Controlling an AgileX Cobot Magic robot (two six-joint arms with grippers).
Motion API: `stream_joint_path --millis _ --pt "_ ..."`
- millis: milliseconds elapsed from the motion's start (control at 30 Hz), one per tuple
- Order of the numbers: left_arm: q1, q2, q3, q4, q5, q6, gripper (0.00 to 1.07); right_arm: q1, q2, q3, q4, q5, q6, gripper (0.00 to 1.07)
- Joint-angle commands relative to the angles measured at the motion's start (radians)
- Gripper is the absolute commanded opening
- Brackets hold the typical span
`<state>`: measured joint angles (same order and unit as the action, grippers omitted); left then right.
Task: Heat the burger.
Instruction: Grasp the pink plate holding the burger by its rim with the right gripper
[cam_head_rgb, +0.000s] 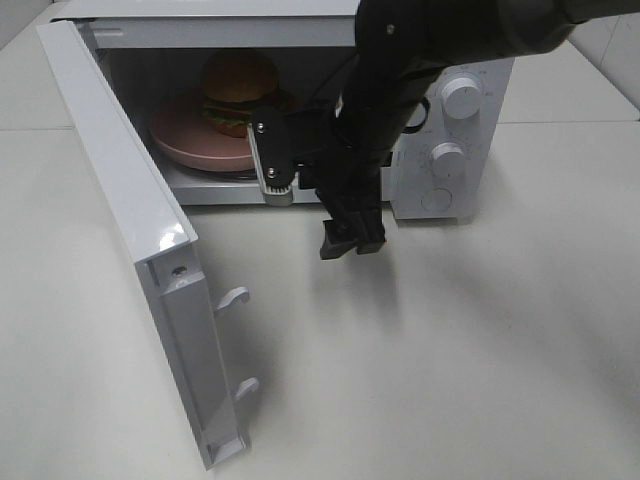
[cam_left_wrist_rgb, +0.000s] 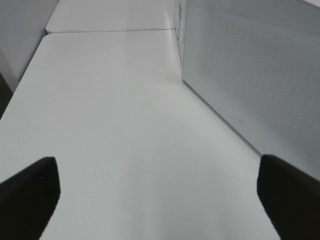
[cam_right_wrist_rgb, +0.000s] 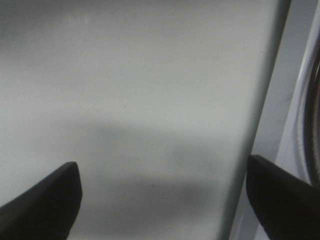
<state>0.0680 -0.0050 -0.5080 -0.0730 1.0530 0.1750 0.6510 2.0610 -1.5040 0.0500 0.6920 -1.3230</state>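
1. Exterior high view: a white microwave (cam_head_rgb: 450, 150) stands on the pale counter (cam_head_rgb: 450, 350) with its door (cam_head_rgb: 120, 200) swung wide open toward the left of the view.
2. The burger (cam_head_rgb: 238, 85) is inside the microwave cavity. It rests on a round pink plate (cam_head_rgb: 190, 140) that is wider than the burger, and a little green filling shows under the orange-tan bun.
3. Two white hooks (cam_head_rgb: 232, 297) stick out of the door's free edge, one above the other.
4. Two round knobs, an upper knob (cam_head_rgb: 461, 95) and a lower knob (cam_head_rgb: 447, 158), sit on the control panel at the right of the cavity.
5. The black right arm (cam_head_rgb: 370, 110) reaches in from the upper right of this view and hangs in front of the opening, hiding part of the cavity and the plate's right edge. Its lowest black part is just above the counter in front of the microwave.
6. In the right wrist view, the right pincer (cam_right_wrist_rgb: 162, 162) is spread wide. Its two dark tips are far apart with nothing between them, over a pale flat surface seen close up.
7. In the left wrist view, the left pincer (cam_left_wrist_rgb: 157, 160) is also spread wide and holds nothing. It is above bare counter, with the microwave's perforated side wall (cam_left_wrist_rgb: 250, 75) close beside it.
8. The left arm does not appear in the exterior high view.
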Motion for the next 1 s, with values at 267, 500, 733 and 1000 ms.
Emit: stream_joint_path --millis 267,500,733,1000 --pt "0.002 -0.017 0.001 -0.006 -0.005 -0.004 1.03 0.014 0.178 -0.304 0.041 0.179 -0.1 0.87" --pt "0.002 -0.017 0.001 -0.006 -0.005 -0.004 1.03 0.014 0.257 -0.465 0.043 0.198 -0.087 0.85" --pt "0.002 -0.017 0.001 -0.006 -0.005 -0.004 1.03 0.014 0.318 -0.577 0.043 0.225 -0.067 0.84" --pt "0.002 -0.017 0.001 -0.006 -0.005 -0.004 1.03 0.014 0.382 -0.669 0.041 0.237 -0.055 0.83"
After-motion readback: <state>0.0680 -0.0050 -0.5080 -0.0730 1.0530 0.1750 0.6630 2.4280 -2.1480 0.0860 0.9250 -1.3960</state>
